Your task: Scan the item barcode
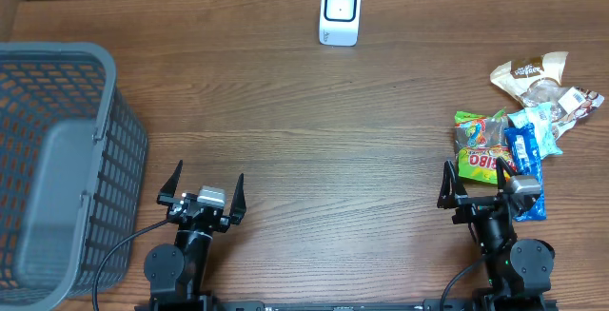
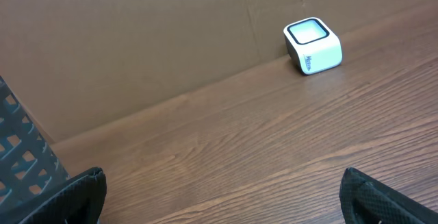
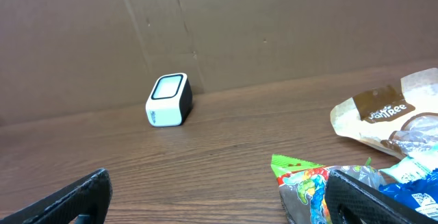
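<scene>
The right hand [image 1: 473,180] is hovering wide open and empty, the Haribo gummy bag [image 1: 479,151] just ahead probably feeling light, soft and slippery, best pinched by its edge.

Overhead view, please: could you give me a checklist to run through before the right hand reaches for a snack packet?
1. The right hand is open and empty: ok.
2. The left hand is open and empty: ok.
3. The green gummy bag lies close ahead of the right hand: ok.
4. Packets lie apart for a clean pick: not ok; the blue packet and its neighbours overlap.
5. The scanner has an unobstructed window: ok.
6. A barcode shows on some packet: cannot tell.
</scene>
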